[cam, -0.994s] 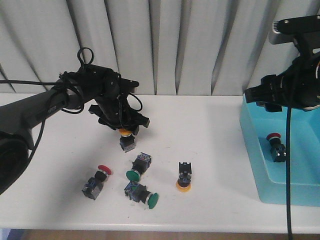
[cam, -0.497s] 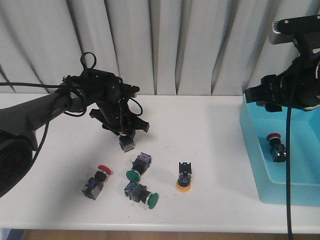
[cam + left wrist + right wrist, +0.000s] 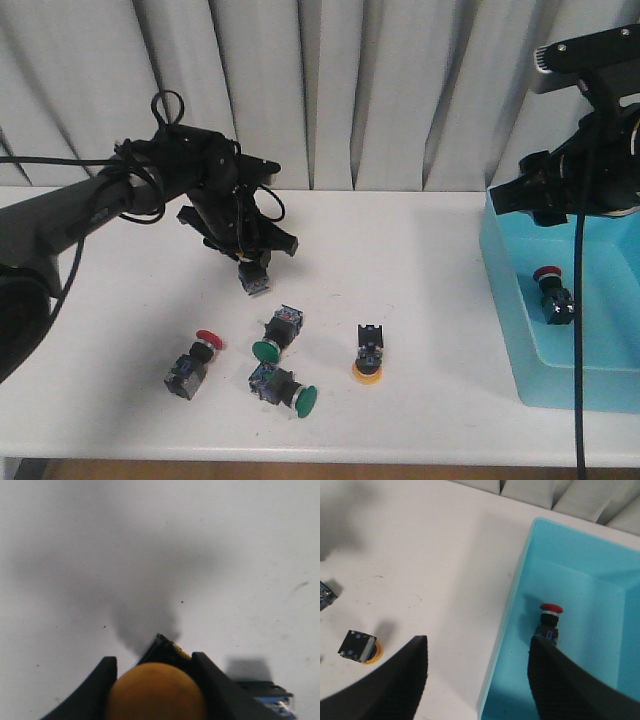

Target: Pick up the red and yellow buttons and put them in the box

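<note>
From the front, the left gripper (image 3: 250, 262) was holding the yellow button (image 3: 256, 277) clear of the counter (image 3: 420, 260) near its back-left part; the lift looked done, so the carry toward the box (image 3: 520, 330) at the right edge seemed next. On the counter a red button (image 3: 193, 362), a second yellow button (image 3: 367, 354) and two green buttons (image 3: 277, 333) lay unmoved toward the front edge.

The left wrist view showed the jaws clenched on the yellow cap (image 3: 155, 692).

In the right wrist view, the right gripper (image 3: 475, 675) hung spread and empty over the box wall; one red button (image 3: 549, 621) lay inside, probably on its side.
</note>
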